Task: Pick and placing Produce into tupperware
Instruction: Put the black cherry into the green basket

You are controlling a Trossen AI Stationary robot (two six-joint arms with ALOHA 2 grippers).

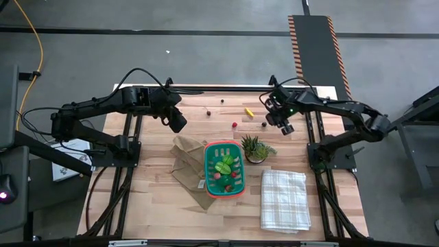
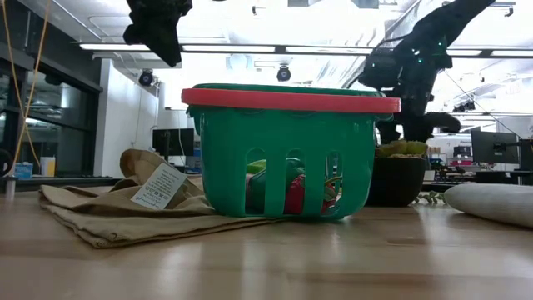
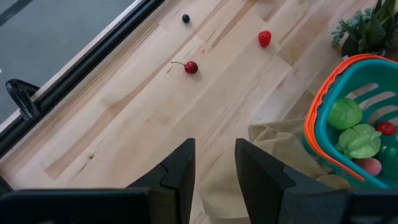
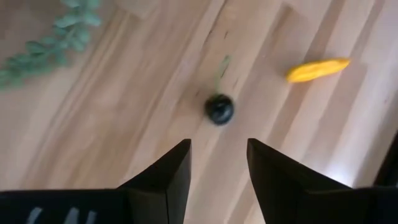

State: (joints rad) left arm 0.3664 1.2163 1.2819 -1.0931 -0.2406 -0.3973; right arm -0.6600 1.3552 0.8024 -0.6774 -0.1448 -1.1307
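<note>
The teal tupperware (image 1: 223, 169) with an orange rim stands mid-table, its left side against a tan cloth bag (image 1: 186, 163). It holds green pieces (image 3: 346, 114) and red ones. Loose produce lies on the wood toward the far edge: a cherry (image 3: 191, 66), a raspberry (image 3: 265, 38), a dark berry (image 3: 185, 18), a yellow piece (image 4: 317, 70) and another dark berry (image 4: 219, 108). My left gripper (image 3: 214, 165) hangs open above the bag's far corner. My right gripper (image 4: 217, 158) is open above the table, just short of the second dark berry.
A spiky potted plant (image 1: 254, 147) stands right of the tupperware, with a green sprig (image 4: 50, 37) lying beside it. A white checked cloth (image 1: 283, 199) lies folded at the near right. Bare wood lies between the two arms along the far edge.
</note>
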